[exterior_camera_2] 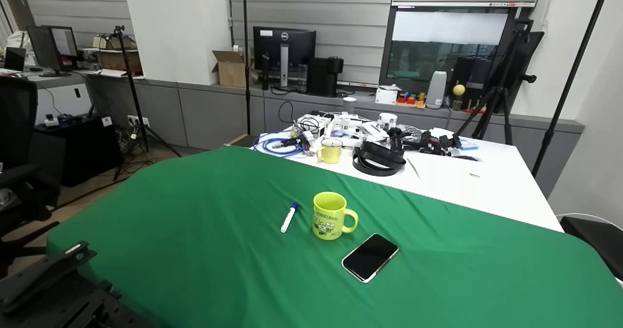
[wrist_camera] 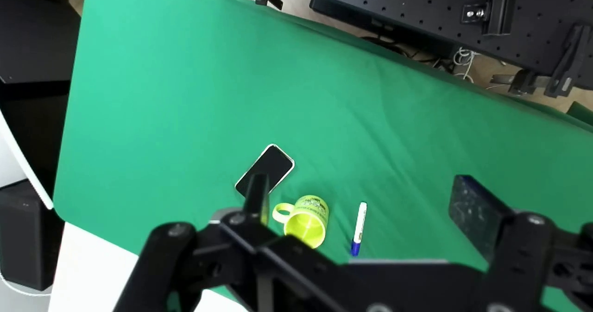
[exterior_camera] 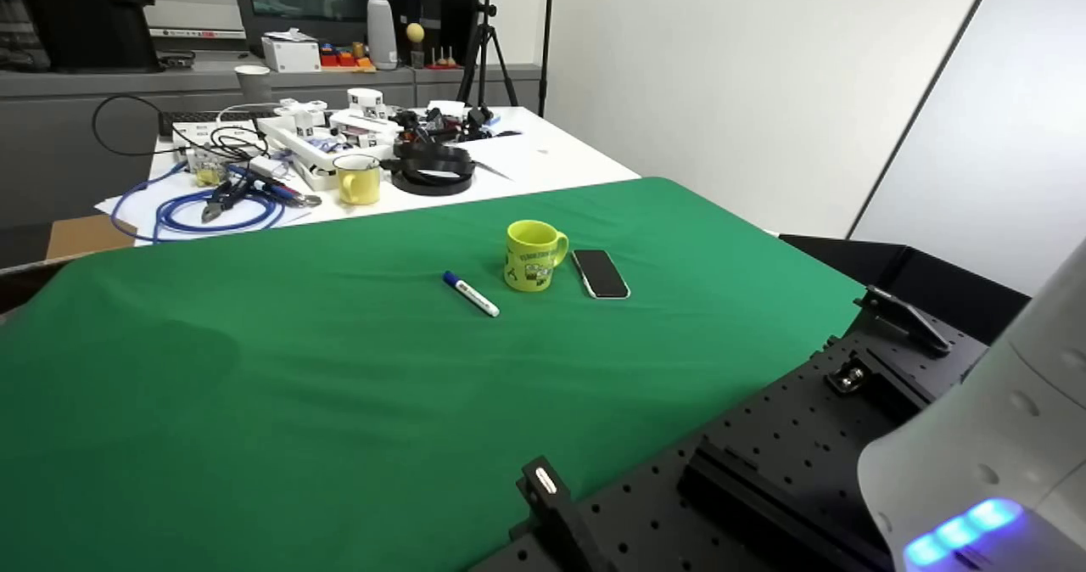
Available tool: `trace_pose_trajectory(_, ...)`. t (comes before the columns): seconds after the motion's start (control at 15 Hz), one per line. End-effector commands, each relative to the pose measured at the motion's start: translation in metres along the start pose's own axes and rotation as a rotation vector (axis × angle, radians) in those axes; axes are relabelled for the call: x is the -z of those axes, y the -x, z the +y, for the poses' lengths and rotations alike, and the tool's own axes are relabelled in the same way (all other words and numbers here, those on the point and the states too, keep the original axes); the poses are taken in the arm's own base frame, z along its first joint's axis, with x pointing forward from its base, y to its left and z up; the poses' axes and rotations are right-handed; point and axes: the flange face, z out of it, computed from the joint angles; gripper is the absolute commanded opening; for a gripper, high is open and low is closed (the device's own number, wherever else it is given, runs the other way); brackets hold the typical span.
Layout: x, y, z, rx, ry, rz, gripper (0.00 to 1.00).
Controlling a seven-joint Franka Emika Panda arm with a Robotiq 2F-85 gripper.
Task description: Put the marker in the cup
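The marker (exterior_camera: 472, 294) has a white body and a dark blue cap. It lies on the green cloth beside the cup, not touching it; it also shows in an exterior view (exterior_camera_2: 289, 218) and in the wrist view (wrist_camera: 359, 224). The yellow-green cup (exterior_camera: 529, 265) stands upright, its handle towards the phone; it also shows in an exterior view (exterior_camera_2: 327, 221) and in the wrist view (wrist_camera: 315, 206), where part of its rim is hidden by my gripper. My gripper (wrist_camera: 361, 182) is open and empty, well above the cloth. It is out of view in both exterior views.
A black phone (exterior_camera_2: 371, 257) lies flat close to the cup's handle side. A cluttered white table with a paler yellow mug (exterior_camera: 359, 183), a black coiled ring (exterior_camera: 431, 170) and cables stands behind the green cloth (exterior_camera: 339, 385). A black perforated base plate (exterior_camera: 764, 436) borders the cloth.
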Motion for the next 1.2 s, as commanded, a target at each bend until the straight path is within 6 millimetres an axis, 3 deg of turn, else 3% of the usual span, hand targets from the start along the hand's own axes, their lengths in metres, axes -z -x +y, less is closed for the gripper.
trace_pose_trajectory(0.0, -0.047, -0.057, 0.004, 0.059, -0.028, -0.018, 1.0)
trace_pose_trajectory(0.47, -0.159, -0.182, 0.001, 0.118, -0.054, 0.021, 1.0)
trace_pose_trajectory(0.73, -0.194, -0.242, -0.008, 0.045, -0.04, 0.002, 1.0)
trace_pose_trajectory(0.8, -0.189, -0.21, -0.009, 0.105, -0.061, 0.023, 1.0)
trace_pose_trajectory(0.93, -0.2, -0.232, -0.012, 0.081, -0.058, 0.008, 1.0)
trace_pose_trajectory(1.13, -0.202, -0.24, -0.011, 0.072, -0.057, 0.005, 1.0)
